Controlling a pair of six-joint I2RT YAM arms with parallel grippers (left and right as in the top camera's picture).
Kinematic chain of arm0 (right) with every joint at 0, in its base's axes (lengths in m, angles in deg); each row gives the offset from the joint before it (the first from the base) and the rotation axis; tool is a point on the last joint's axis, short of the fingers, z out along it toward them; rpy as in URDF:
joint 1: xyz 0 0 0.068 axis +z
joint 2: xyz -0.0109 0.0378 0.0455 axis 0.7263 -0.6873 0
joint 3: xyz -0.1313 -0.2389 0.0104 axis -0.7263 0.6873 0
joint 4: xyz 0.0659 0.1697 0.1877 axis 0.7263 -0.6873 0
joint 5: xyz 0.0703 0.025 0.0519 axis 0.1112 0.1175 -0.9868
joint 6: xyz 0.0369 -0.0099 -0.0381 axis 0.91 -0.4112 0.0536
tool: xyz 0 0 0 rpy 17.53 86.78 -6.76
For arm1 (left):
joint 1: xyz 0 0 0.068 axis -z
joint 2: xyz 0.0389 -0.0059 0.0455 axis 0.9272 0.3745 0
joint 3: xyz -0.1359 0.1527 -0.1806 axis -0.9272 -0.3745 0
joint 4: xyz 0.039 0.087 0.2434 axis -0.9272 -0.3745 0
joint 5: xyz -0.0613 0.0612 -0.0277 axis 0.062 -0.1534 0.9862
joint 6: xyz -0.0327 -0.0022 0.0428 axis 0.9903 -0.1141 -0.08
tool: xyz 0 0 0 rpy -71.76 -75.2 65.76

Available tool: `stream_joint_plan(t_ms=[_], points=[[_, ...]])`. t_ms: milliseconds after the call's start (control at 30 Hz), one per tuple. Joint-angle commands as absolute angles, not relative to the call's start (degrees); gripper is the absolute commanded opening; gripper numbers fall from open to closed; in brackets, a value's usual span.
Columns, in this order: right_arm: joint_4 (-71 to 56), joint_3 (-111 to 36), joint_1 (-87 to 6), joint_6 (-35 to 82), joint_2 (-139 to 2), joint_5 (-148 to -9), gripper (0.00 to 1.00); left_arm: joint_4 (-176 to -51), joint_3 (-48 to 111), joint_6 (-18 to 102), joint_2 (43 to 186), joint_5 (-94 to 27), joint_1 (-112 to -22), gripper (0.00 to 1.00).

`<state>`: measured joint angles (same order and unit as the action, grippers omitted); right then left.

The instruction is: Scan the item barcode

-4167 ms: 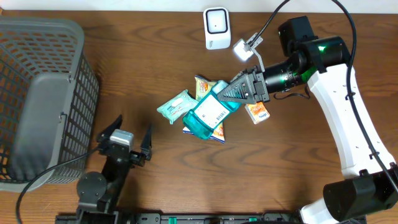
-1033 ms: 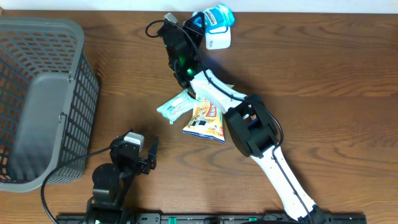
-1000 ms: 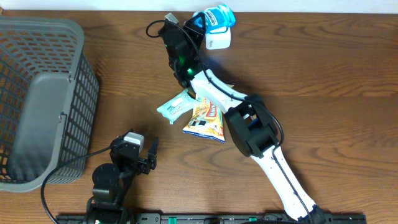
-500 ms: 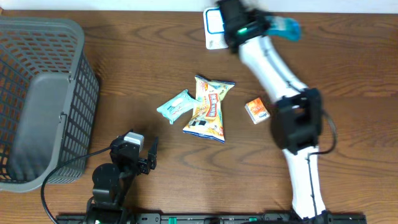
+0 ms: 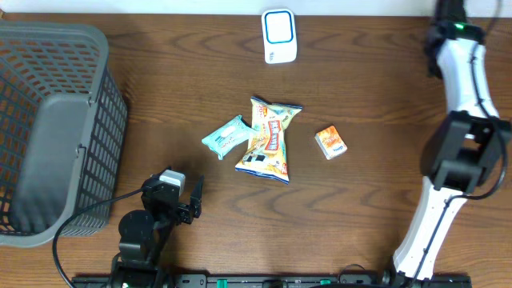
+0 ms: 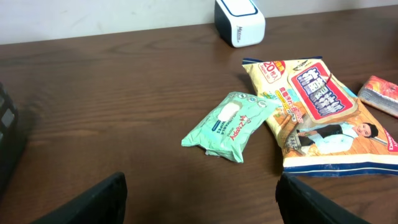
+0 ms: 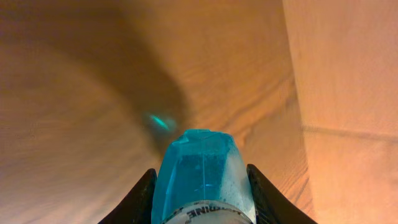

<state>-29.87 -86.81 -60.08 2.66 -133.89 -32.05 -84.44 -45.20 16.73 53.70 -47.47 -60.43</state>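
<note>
Overhead view: white scanner (image 5: 279,35) stands at upper centre of the worktop (image 5: 160,80), face up, nothing over it. Right arm (image 5: 460,56) reaches up along the right edge, its claw folded back under it and mostly hidden in this view.

Right wrist view: right claw (image 7: 200,169) is closed partway on the blue bottle (image 7: 200,186), one finger on either side. Bottle points away from the lens, held clear of any surface. Behind it is only a blurred orange-brown backdrop with a small cyan glint. A scrap of label lettering shows at the bottom edge. No barcode in sight from here.

Left wrist view: left claw (image 6: 202,180) is wide open and empty, low at lower left of the overhead frame, facing the goods.

On the worktop at centre: green wipes pack (image 6: 233,124), snack bag (image 6: 317,112) touching it on the right, small orange box (image 5: 330,142) apart, further right. Grey basket (image 5: 56,120) at far left.

Progress, as a judgement: item is picked and in hand, but it is well away from the scanner. Whether a read has happened cannot be told. If not, what is left is to bring the bottle label-down over the scanner. The three loose items lie untouched.
</note>
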Motion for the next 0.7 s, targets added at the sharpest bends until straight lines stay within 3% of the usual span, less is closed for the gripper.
stream_joint_plan(t_ms=[0,333,467,533,567,667], points=[[-27.53,-82.02,-68.16,5.72,-132.77,-32.29,0.20,-86.08,-46.16,17.62,53.68,-46.56,-60.70,0.77],[-25.32,-78.13,-82.46,9.54,-132.77,-41.84,0.38,-86.08,-46.16,17.62,53.68,-46.56,-60.70,0.77],[-24.89,-78.13,-82.92,9.52,-132.77,-46.65,0.59,-86.08,-46.16,17.62,53.68,-46.56,-60.72,0.77],[-24.73,-78.13,-82.48,9.52,-132.77,-47.59,0.93,-86.08,-46.16,17.65,53.68,-46.56,-60.72,0.77],[-24.76,-78.13,-82.13,9.52,-132.77,-48.29,0.99,-86.08,-46.16,17.62,53.68,-46.56,-60.72,0.77],[-25.17,-78.13,-81.37,9.54,-132.75,-48.77,0.99,-86.08,-46.16,17.65,53.68,-46.56,-60.70,0.77]])
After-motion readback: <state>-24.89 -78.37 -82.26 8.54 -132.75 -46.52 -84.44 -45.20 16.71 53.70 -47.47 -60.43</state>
